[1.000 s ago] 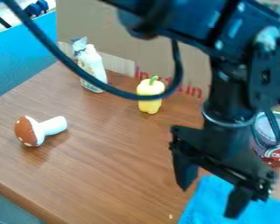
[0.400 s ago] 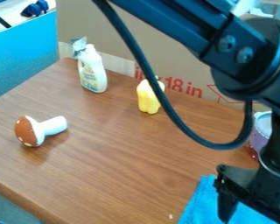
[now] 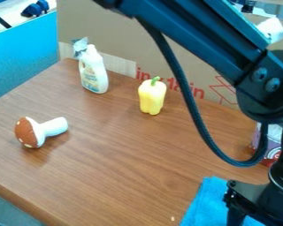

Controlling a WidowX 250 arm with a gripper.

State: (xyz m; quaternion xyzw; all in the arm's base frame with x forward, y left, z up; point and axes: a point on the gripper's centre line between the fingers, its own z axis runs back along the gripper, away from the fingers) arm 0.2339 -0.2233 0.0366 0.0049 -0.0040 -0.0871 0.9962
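Start with the blue cloth (image 3: 210, 198): you have it at the lower right of the camera view, on the wooden table (image 3: 126, 154), with its slanting left side bare to you. The gripper (image 3: 253, 214) overlaps its right-hand part, so the visible cloth lies mainly to the gripper's left in the view — right next to it. You can't tell from here whether the gripper touches the cloth or hangs just above it, nor can you tell whether it is open or closed. The cloth runs down to the view's bottom edge, so you can't judge its long axis either. You have just the one arm (image 3: 197, 35), reaching in from the top and bending down on the right.

Beyond the gripper, toward the far side, a can (image 3: 273, 145) stands close behind the arm, partly hidden by it — your tight side. A black cable (image 3: 192, 106) loops down between the can and the yellow pepper (image 3: 151, 98), which stands upright near the cardboard (image 3: 114, 26) along the back. Left of the pepper is an upright white bottle (image 3: 93, 74). Farther left and nearer you, a toy mushroom (image 3: 40, 131) lies on its side. Your wider stretch of wood runs from the cloth toward that mushroom, ending at the table's slanted near edge at lower left.
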